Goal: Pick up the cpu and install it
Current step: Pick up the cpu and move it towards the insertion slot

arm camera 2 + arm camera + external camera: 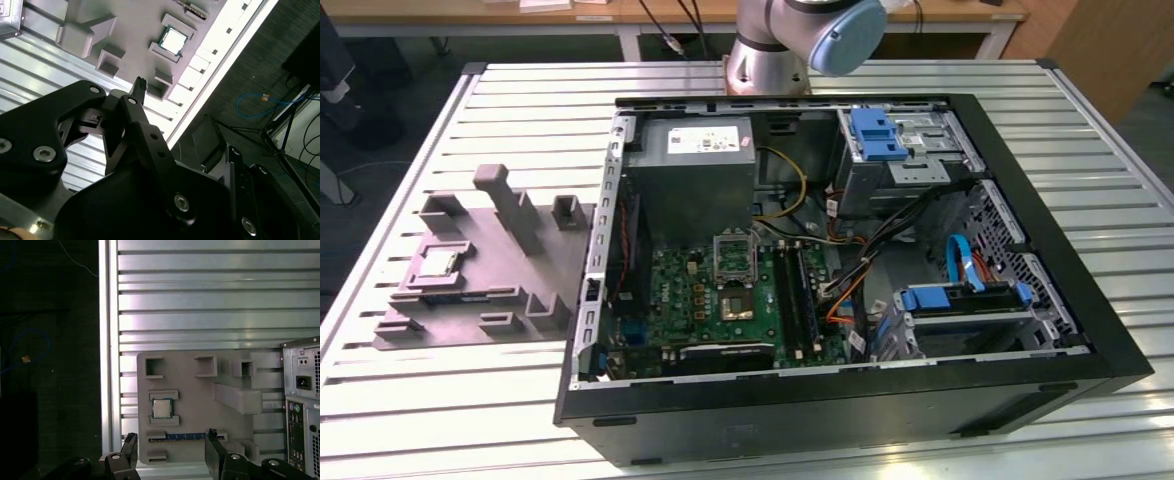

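— Where does the cpu [434,263] lie?

— Flat in a small framed recess of the grey tray [507,250], with its pale metal top upward. The recess is close to the tray's outer edge, the one away from the computer case [1067,350]. The cpu sits in the same place in the first wrist view [161,408] and in the second wrist view [173,41].

— And the tray itself?

— It rests on the slatted bench [480,90], along the bench's edge at the exterior view's left, just beside the open case. A thin strip with a blue edge [185,436], perhaps a memory stick, lies in a slot of the tray near the cpu.

— What is the claw doing?

— The gripper [171,437] is partly open. In the first wrist view its two black fingers [212,442] stand well apart with nothing pinched between them. They hang above the tray, clear of the cpu.

— And inside the case?

— The green motherboard [707,300] lies on the case floor, next to the grey power-supply box [700,170]. A square metal-framed socket [734,255] sits on the board, near the board's edge by that box. The arm's base [781,45] stands at the bench's far edge, behind the case.
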You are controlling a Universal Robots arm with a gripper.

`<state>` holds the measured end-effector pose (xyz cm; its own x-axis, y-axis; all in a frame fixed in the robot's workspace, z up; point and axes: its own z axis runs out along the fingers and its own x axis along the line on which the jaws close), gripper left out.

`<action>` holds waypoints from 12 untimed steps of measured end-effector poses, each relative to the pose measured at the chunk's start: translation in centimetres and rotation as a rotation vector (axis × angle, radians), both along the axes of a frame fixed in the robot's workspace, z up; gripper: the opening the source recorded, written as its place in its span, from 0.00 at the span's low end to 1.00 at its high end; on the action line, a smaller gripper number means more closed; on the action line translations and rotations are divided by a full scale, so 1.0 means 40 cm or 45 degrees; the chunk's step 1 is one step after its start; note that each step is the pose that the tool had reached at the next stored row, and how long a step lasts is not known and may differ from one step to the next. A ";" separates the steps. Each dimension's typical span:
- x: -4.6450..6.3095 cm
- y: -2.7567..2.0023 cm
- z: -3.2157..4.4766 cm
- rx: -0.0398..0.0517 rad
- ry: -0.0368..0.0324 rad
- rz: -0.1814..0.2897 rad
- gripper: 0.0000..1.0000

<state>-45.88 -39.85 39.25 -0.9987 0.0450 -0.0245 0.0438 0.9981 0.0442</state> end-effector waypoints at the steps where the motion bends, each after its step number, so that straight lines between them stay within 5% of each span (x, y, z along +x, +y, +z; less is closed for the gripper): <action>1: 0.000 0.000 0.000 0.000 -0.0001 0.000 0.64; 7: 0.000 0.000 -0.004 -0.005 0.0020 0.003 0.64; 12: 0.000 0.000 -0.012 -0.005 0.0150 0.007 0.64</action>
